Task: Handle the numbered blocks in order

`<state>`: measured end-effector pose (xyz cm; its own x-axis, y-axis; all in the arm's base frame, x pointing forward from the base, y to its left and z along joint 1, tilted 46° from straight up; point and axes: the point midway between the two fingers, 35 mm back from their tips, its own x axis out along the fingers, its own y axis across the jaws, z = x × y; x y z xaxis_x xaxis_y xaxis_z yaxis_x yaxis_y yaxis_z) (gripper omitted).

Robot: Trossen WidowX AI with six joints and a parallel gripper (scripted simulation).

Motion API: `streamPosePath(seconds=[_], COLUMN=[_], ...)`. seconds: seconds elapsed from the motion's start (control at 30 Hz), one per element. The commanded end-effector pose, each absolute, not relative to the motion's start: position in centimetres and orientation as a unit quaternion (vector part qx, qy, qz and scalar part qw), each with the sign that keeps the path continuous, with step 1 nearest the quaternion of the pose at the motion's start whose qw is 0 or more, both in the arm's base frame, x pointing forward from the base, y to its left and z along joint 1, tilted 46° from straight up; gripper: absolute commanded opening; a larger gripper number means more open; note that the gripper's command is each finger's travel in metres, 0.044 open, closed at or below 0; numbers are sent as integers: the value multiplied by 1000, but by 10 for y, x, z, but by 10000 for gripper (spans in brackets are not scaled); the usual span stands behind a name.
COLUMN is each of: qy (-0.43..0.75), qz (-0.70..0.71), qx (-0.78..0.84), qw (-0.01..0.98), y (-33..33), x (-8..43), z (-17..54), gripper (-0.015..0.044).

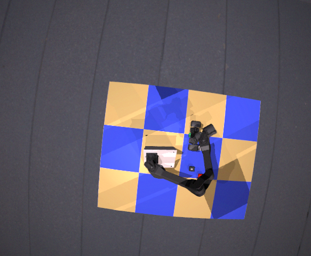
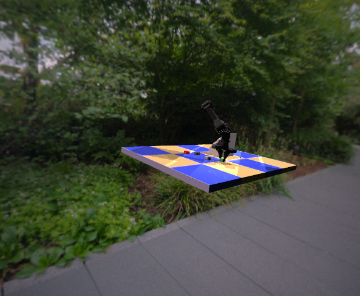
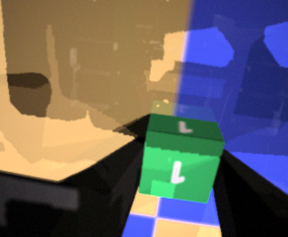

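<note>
The green block (image 1: 189, 135) (image 2: 221, 159) (image 3: 180, 165) shows a white digit 1 in the wrist view. My gripper (image 3: 180, 151) is shut on it, one finger against each side. The block appears to rest on the table, over the border of a tan and a blue square. A red block (image 1: 200, 175) (image 2: 186, 152) is partly hidden by the arm in the top view. A dark block (image 1: 191, 168) (image 2: 197, 153) is near the red one. A greyish block (image 2: 207, 158) lies closer to the gripper. The digits on these three cannot be read.
The checkered table (image 1: 120, 145) (image 2: 186, 173) carries the arm's white base plate (image 1: 166, 157). In the top view the arm (image 1: 177, 178) bends round the right side of the blocks, its elbow close to the red block. Shadows fall across the squares around the gripper.
</note>
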<state>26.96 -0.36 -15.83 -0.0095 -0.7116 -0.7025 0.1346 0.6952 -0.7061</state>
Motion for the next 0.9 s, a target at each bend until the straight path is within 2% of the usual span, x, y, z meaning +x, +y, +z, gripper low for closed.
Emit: streamPosePath(seconds=[0.0,0.23,0.6,0.87], qy=[635,635,635,635], qz=[-317,-317,-317,-316], qx=[-229,-229,-229,-228], qw=[666,666,666,667], y=[-4,-4,-4,18], x=[270,270,270,270], z=[-158,-158,-158,-137], gripper=[120,120,400,400])
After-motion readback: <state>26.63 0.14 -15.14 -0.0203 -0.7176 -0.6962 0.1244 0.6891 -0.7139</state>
